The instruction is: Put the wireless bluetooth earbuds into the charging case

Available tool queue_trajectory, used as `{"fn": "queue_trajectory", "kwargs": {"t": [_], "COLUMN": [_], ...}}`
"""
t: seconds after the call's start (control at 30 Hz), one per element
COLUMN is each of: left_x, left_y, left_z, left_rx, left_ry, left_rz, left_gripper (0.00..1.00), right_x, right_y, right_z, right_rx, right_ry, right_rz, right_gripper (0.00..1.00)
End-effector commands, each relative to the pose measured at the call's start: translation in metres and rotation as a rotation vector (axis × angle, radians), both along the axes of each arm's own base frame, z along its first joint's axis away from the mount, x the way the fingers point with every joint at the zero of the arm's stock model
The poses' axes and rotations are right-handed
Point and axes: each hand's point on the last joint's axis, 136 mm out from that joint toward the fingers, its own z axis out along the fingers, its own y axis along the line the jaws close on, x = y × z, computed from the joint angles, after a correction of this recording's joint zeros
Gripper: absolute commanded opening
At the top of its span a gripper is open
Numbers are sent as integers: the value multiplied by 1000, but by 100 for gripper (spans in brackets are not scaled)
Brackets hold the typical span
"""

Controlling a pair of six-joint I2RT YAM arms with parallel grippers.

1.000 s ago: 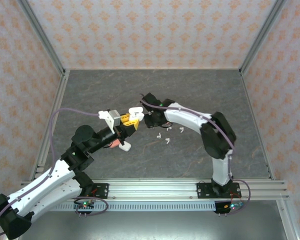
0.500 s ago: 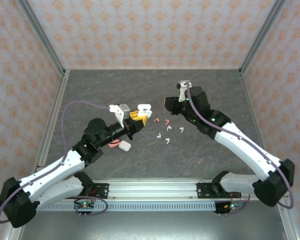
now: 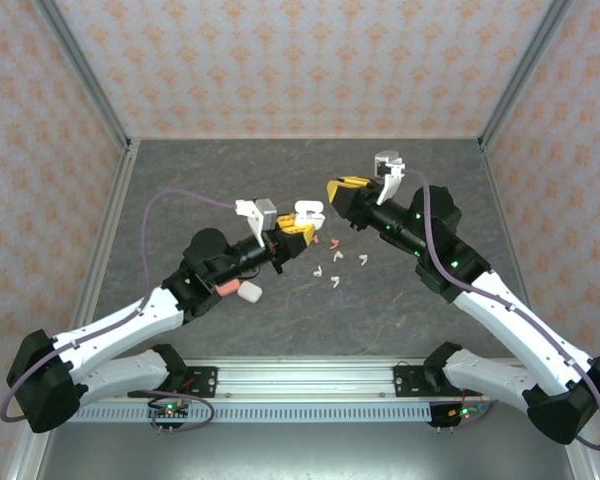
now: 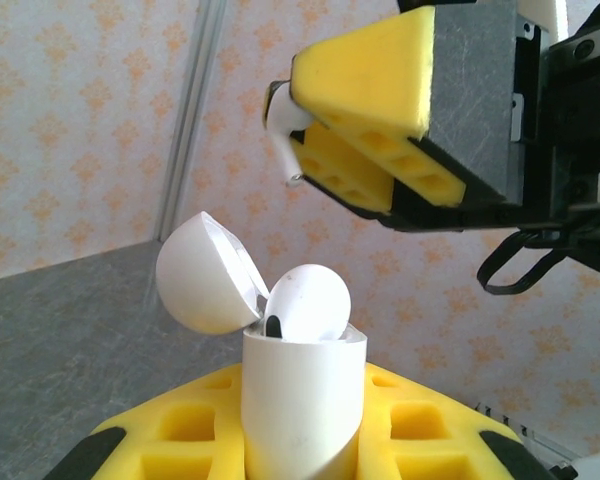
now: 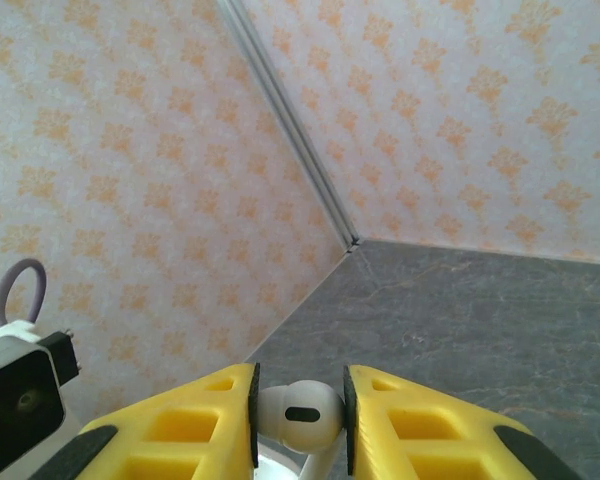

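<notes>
earbud (image 4: pixel 283 120), white with a short stem, is pinched in the right gripper (image 3: pixel 348 187), in the air just above the open case (image 4: pixel 302 410). its stem points toward the case, likely so it can slide into the free socket. left gripper (image 3: pixel 295 228) is clamped on the case, holding it upright with the lid (image 4: pixel 205 275) swung back. a second earbud (image 4: pixel 308 300) sits inside. loose earbuds (image 3: pixel 335 268) lie on the table (image 3: pixel 230 180).

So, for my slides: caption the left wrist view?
Left gripper holds an open white case, one earbud seated; right gripper pinches a second earbud above.
</notes>
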Motion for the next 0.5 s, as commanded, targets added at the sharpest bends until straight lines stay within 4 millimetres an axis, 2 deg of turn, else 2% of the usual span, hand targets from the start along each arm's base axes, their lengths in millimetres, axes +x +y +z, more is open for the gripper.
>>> {"fn": "queue_trajectory", "kwargs": {"t": [0.0, 0.47], "left_x": [-4, -3], "left_y": [-2, 5], "left_z": [37, 43], "left_rx": [-82, -106], "left_ry": [-73, -81], "left_rz": [-6, 40], "left_gripper": [0, 0], "right_x": [-9, -16], "right_y": [8, 15], "right_z": [11, -7], "right_rx": [42, 12], "right_ry": [-36, 9], "right_rz": [51, 71], "right_gripper": [27, 27]}}
